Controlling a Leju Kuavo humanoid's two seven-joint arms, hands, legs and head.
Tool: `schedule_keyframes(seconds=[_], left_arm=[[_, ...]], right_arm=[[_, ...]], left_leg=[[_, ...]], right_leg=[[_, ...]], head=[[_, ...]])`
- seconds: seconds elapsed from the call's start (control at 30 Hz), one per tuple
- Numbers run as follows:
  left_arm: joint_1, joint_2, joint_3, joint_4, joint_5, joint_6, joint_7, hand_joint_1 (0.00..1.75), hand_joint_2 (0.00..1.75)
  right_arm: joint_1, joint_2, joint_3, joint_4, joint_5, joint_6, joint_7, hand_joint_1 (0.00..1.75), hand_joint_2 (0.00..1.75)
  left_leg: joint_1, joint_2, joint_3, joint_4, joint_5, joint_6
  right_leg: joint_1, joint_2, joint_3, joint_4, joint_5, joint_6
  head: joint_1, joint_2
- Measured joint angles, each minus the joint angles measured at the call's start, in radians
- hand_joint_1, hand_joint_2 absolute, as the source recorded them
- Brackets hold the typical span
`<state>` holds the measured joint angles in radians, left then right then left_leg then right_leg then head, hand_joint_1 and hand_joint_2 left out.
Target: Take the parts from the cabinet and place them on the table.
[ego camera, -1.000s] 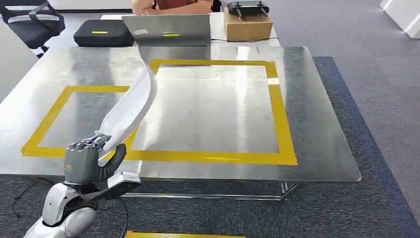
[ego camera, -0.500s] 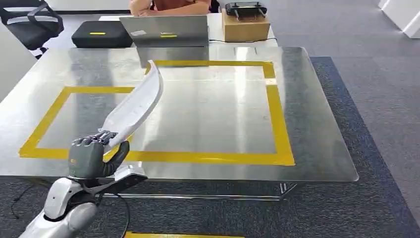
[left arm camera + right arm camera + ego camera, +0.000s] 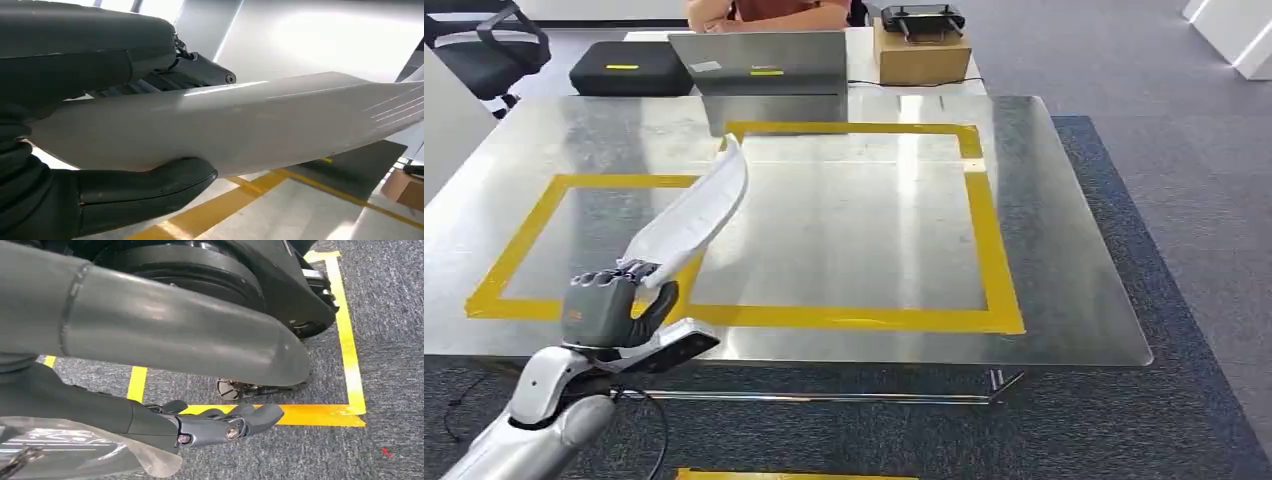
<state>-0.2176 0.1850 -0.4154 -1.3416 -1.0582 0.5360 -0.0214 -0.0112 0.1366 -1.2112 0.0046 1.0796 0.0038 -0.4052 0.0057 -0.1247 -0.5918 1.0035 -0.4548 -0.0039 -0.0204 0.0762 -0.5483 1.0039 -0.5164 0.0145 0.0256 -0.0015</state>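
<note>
1. The left hand (image 3: 609, 308) holds the lower end of a long, curved white part (image 3: 692, 215). In the left wrist view the thick thumb (image 3: 145, 192) presses under the part (image 3: 240, 120) and the darker fingers lie over its upper side, so the part is pinched between them.
2. The part rises from the hand and leans forward over the counter (image 3: 1064, 250). Its far tip is above the yellow tape frame (image 3: 989, 240) near the frame's far left corner. I judge that it is in the air and not resting on the surface, but the pictures do not show this fully.
3. The right hand (image 3: 220, 426) hangs low, over the carpet floor (image 3: 390, 340) with its own yellow tape lines (image 3: 350, 360). Its fingers are stretched and apart, and I see nothing between them. A clear plastic sheet (image 3: 65, 450) lies near it; I cannot tell what it is.
4. On the far side of the counter stand a laptop (image 3: 759, 62), a black case (image 3: 629, 68) and a cardboard box (image 3: 921, 48). A person (image 3: 764, 10) sits behind them.
5. Progress, as I judge it: this part is out of the cabinet and brought to the counter, so the carrying seems done. What is left is to lower it inside the frame and let it go. No part lies on the counter yet.
</note>
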Motion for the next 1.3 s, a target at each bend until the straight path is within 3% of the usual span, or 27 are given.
schedule_keyframes(seconds=[0.23,0.33,0.47,0.57,0.67,1.0,1.3], left_arm=[[-0.013,0.001,0.0,0.021,-0.01,-0.013,0.017,1.75,1.75],[-0.045,0.005,0.005,0.103,-0.089,-0.058,0.111,1.75,1.75],[-0.068,0.027,0.034,0.217,-0.198,-0.061,0.199,1.75,1.75],[-0.072,0.05,0.046,0.252,-0.364,-0.103,0.335,1.75,1.75],[-0.07,0.068,0.07,0.263,-0.452,-0.131,0.395,1.75,1.75],[-0.06,0.09,0.114,0.27,-0.48,-0.183,0.418,1.75,1.75],[-0.06,0.092,0.128,0.274,-0.472,-0.186,0.419,1.75,1.75]], right_arm=[[-0.001,-0.001,0.001,0.0,0.0,0.0,0.001,0.0,0.0],[-0.007,-0.001,0.01,0.0,0.008,0.0,0.012,0.0,0.0],[-0.009,-0.001,0.021,0.0,0.002,-0.002,0.024,0.0,0.0],[-0.011,-0.001,0.026,0.0,-0.009,-0.003,0.029,0.0,0.0],[-0.012,-0.001,0.031,0.0,-0.014,-0.005,0.033,0.0,0.0],[-0.015,-0.001,0.043,0.0,-0.027,-0.009,0.035,0.0,0.0],[-0.016,-0.001,0.044,0.0,-0.027,-0.011,0.036,0.0,0.0]], left_leg=[[0.0,0.0,0.0,0.0,0.0,0.0],[0.0,0.0,0.0,0.0,0.0,0.0],[0.001,0.003,0.001,0.0,0.0,0.0],[0.001,0.003,0.001,0.0,0.0,0.0],[0.001,0.003,0.0,0.0,0.0,0.0],[0.0,0.003,0.0,0.0,0.0,0.0],[0.0,0.003,0.0,0.0,0.0,0.0]], right_leg=[[0.0,0.0,0.0,0.0,0.0,0.0],[0.0,0.0,0.001,0.0,0.0,0.0],[0.001,0.003,0.0,0.0,0.001,0.001],[0.001,0.004,0.0,0.0,0.001,0.001],[0.001,0.003,0.0,0.0,0.001,0.001],[0.0,0.003,0.0,0.0,0.001,0.001],[0.0,0.003,0.0,0.0,0.001,0.001]], head=[[0.0,0.0],[0.0,0.0],[0.0,0.0],[0.0,0.0],[0.0,0.0],[0.0,0.0],[0.0,0.0]])
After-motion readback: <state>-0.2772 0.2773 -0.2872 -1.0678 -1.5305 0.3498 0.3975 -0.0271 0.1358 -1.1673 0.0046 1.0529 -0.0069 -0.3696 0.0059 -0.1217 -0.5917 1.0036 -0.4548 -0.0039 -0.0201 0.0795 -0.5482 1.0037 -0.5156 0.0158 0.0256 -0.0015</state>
